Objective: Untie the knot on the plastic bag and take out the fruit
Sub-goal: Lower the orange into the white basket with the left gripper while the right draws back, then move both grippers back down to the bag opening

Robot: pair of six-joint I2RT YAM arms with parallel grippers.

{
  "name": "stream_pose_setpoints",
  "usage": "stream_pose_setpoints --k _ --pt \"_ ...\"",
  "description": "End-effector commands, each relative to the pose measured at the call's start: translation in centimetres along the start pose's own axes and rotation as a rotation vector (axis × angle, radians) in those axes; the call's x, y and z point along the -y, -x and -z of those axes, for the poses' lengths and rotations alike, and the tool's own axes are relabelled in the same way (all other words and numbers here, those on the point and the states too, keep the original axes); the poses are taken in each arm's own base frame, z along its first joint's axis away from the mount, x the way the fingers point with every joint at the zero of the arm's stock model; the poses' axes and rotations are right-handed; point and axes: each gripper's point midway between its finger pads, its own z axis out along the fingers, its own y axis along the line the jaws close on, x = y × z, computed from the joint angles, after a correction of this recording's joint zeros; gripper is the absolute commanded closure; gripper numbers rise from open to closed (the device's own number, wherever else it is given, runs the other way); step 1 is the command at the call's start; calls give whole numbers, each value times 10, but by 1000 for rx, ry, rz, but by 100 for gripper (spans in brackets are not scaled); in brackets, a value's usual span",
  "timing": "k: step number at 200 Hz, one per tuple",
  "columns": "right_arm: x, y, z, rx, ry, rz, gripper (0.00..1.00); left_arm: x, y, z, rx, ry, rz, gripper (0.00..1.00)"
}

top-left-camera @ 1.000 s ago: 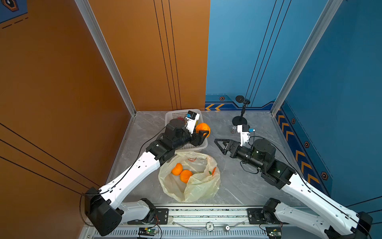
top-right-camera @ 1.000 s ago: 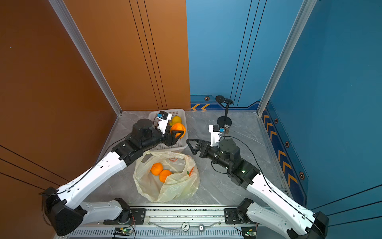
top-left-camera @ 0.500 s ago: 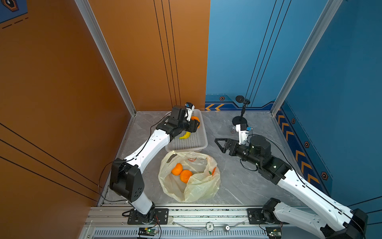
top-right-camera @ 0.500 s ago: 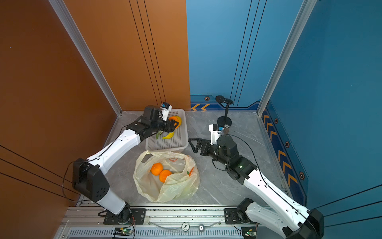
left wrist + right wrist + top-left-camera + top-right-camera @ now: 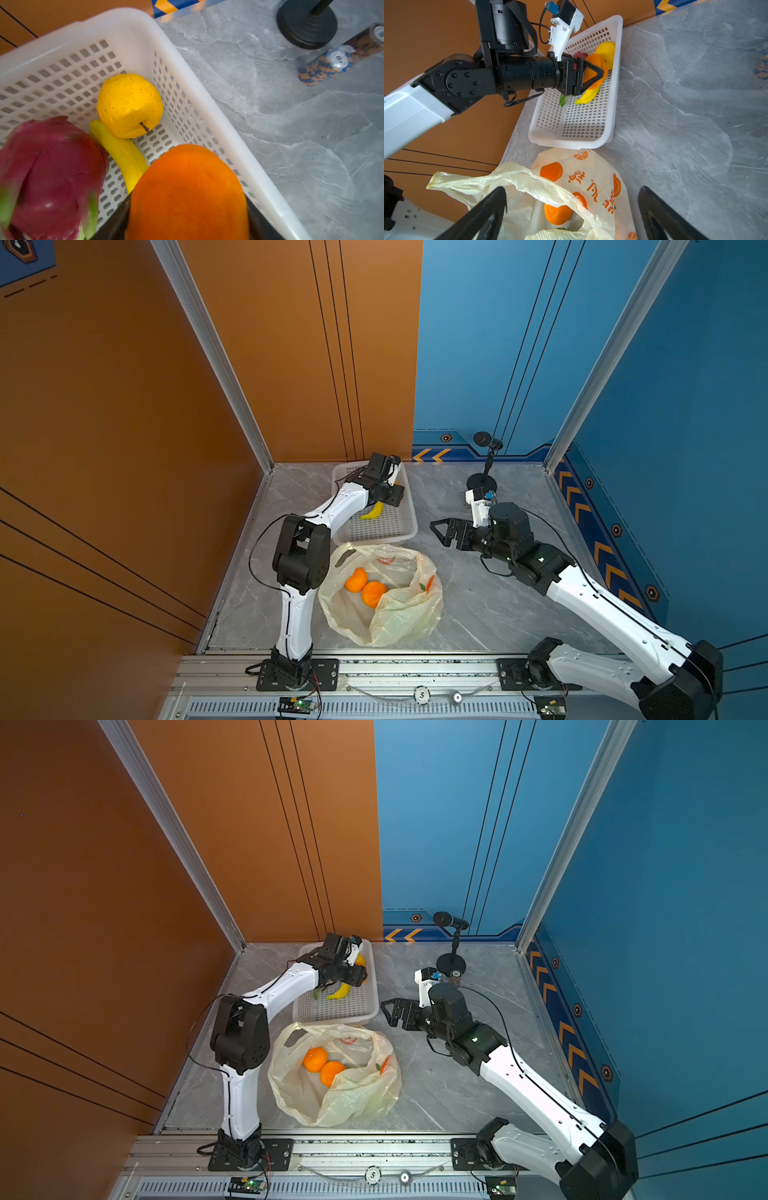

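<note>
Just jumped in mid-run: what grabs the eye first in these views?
The left gripper holds an orange over the white basket at the back, beside a magenta dragon fruit, a yellow fruit and a banana. In front, the plastic bag lies open with two oranges inside. The right gripper hovers open to its right.

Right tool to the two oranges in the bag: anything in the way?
Only the plastic bag itself: its crumpled wall rises between the right tool and the oranges. From above, the mouth gapes open and the oranges lie bare in both top views.
</note>
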Motion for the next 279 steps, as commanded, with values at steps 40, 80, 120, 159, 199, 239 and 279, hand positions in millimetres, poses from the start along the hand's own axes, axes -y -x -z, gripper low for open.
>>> stream_pose_setpoints --k 40,80,120,159,199,239,279 --pt "1 1 -3 -40 5 17 0 -17 -11 -39 -69 30 -17 41" --pt "0 5 2 -27 0 12 0 -20 -10 -53 -81 13 14 28" --pt "-7 11 11 -6 11 4 0 -18 5 -38 -41 -14 47 8" --pt "-15 13 20 9 28 -7 0 -10 25 -1 19 -40 45 8" --pt "-23 6 32 20 12 16 0 -5 42 52 91 -51 43 8" --pt "-29 -2 43 12 -4 35 0 7 47 114 177 -67 32 8" --pt "-52 -23 48 -15 31 83 0 25 35 183 268 -91 33 8"
